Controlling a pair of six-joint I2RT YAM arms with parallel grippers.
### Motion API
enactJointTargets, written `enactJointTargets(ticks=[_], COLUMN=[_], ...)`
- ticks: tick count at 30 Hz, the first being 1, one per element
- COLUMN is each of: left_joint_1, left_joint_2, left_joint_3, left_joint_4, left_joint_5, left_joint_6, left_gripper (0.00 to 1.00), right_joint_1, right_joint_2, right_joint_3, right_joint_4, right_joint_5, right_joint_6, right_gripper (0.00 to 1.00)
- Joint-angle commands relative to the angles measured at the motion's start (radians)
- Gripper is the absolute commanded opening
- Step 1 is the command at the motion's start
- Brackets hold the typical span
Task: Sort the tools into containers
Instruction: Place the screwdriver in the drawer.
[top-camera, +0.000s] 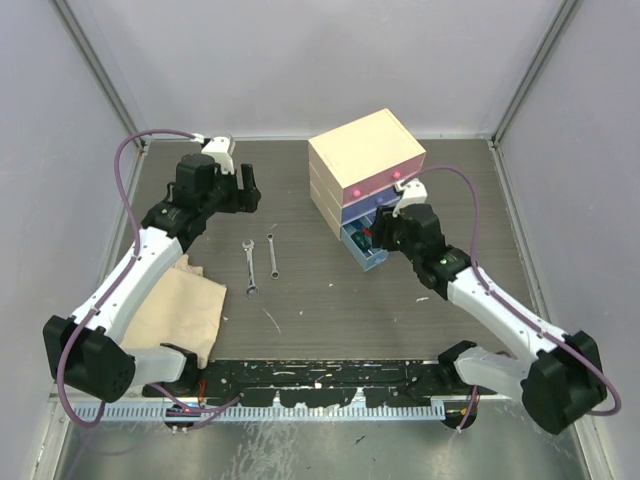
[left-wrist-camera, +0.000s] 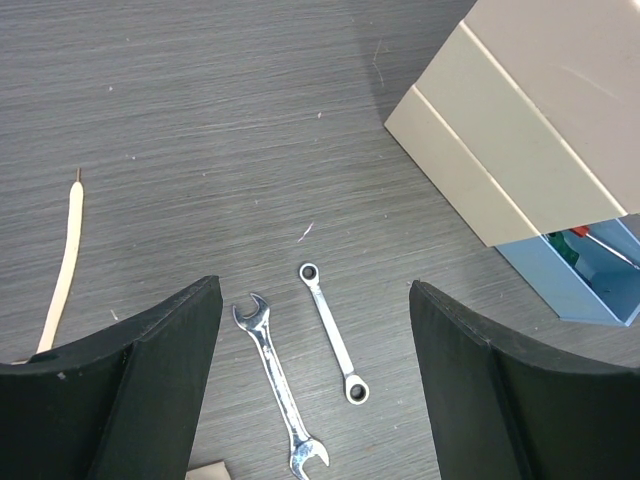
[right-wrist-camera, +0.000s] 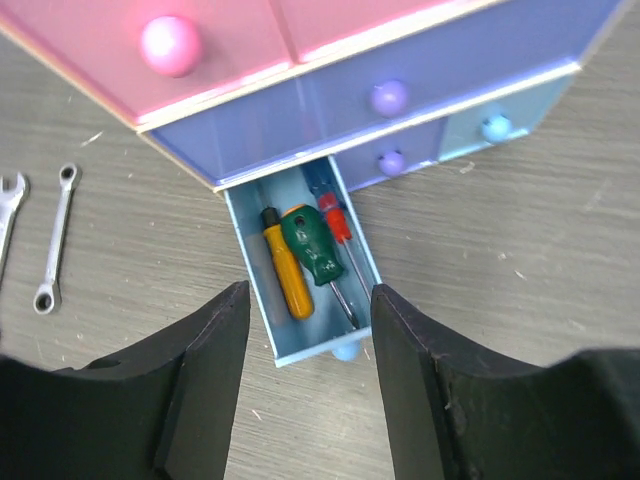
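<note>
**Ops:** What's nearest on the desk (top-camera: 330, 300)?

**Me:** Two silver tools lying side by side, apart: the open-end wrench (left-wrist-camera: 280, 385) and the ring wrench (left-wrist-camera: 333, 333).

**Ops:** Your right pincer (right-wrist-camera: 309, 291)?

**Me:** Spread, pinching nothing. I see it above the pulled-out blue drawer (right-wrist-camera: 310, 350), where the orange screwdriver (right-wrist-camera: 290, 275), green screwdriver (right-wrist-camera: 312, 245) and red screwdriver (right-wrist-camera: 335, 220) lie.

**Ops:** Left?

**Me:** My left pincer (left-wrist-camera: 314, 287) is spread wide and empty over the wrenches. The cream chest (top-camera: 365, 150) stands farthest back.
</note>
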Motion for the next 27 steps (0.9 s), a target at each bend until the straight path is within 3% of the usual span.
enactJointTargets(ticks=[1, 8, 14, 22, 27], left_joint_1=[0.004, 0.004, 0.003, 0.002, 0.003], left_joint_2=[-0.006, 0.049, 0.105, 0.310, 0.476], left_joint_3=[0.003, 0.067, 0.129, 0.308, 0.455], left_joint_4=[0.044, 0.055, 0.158, 0.324, 0.417], left_joint_5=[0.027, 0.071, 0.116, 0.192, 0.252], left_joint_6=[-0.005, -0.063, -0.136, -0.236, -0.275], left_gripper=[0.77, 0.78, 0.80, 0.84, 0.87], right_joint_1=[-0.006, -0.006, -0.007, -0.007, -0.007], right_joint_2=[-0.098, -0.187, -0.231, -0.279, -0.285], right_joint_3=[-0.052, -0.110, -0.192, -0.284, -0.319], right_joint_4=[-0.058, -0.211, -0.229, -0.181, -0.184], right_joint_5=[0.171, 0.242, 0.192, 0.019, -0.009], right_joint_6=[0.215, 0.348, 0.406, 0.423, 0.424], right_gripper=[0.57, 0.57, 0.56, 0.57, 0.57])
